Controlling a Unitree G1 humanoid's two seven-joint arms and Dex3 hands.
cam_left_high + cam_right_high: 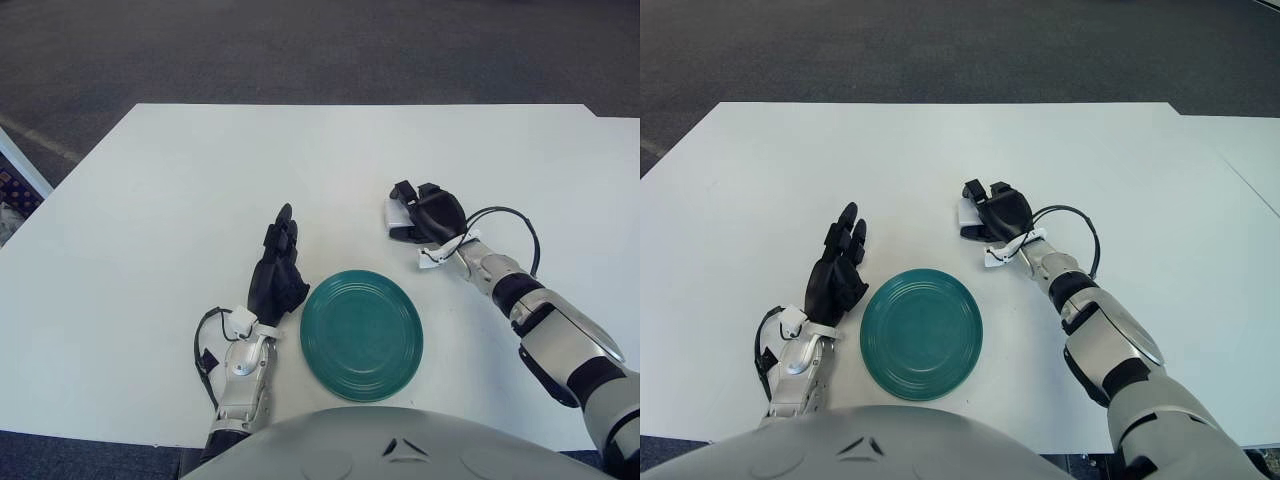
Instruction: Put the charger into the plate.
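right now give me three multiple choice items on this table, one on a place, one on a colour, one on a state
1. Where is the right hand?
A. on the plate
B. over the white charger, beyond the plate
C. off the table

2. What colour is the plate?
A. red
B. yellow
C. green

3. How is the left hand?
A. open, holding nothing
B. gripping the plate
C. gripping the charger

Answers:
1 B, its fingers close around the charger, up and right of the plate.
2 C, the dish is plainly green.
3 A, its fingers are extended just left of the plate.
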